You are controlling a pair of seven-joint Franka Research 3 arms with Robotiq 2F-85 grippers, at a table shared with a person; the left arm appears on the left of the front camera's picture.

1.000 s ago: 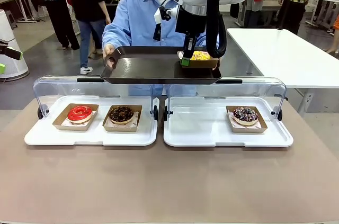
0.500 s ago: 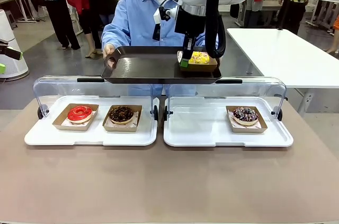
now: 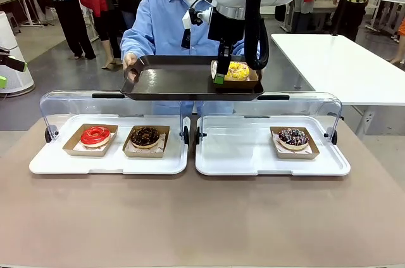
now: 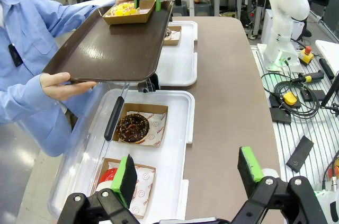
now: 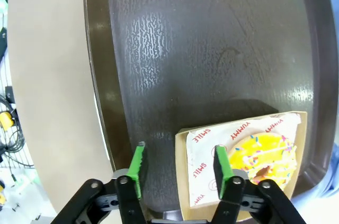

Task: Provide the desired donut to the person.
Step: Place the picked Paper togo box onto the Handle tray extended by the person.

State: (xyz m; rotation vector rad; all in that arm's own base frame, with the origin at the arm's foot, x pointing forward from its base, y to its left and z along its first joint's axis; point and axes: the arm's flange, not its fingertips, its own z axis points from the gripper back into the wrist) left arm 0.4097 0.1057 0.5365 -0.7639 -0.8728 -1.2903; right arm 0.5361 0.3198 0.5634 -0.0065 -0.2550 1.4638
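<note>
The person (image 3: 161, 21) in a light blue shirt stands across the table and holds out a dark brown tray (image 3: 171, 81) with both hands. A yellow sprinkled donut (image 3: 239, 70) in a cardboard box (image 5: 183, 181) rests on the tray's right end. My right gripper (image 5: 180, 170) hovers open over that box, one fingertip (image 5: 137, 167) outside the box wall and the other above the paper liner. The same gripper (image 4: 146, 2) appears far off in the left wrist view, behind the donut (image 4: 123, 8). My left gripper (image 4: 188, 170) is open and holds nothing, high above the table's left end.
Two white trays (image 3: 111, 163) (image 3: 253, 154) with raised clear lids lie side by side. The left one holds a red donut (image 3: 95, 135) and a chocolate donut (image 3: 145, 136); the right one holds a dark sprinkled donut (image 3: 293, 137). Bystanders stand behind, and a white table (image 3: 335, 65) is at right.
My right gripper has opened and let go of the yellow donut's box, which now rests on the person's tray. The tray and the left arm have stayed in place.
</note>
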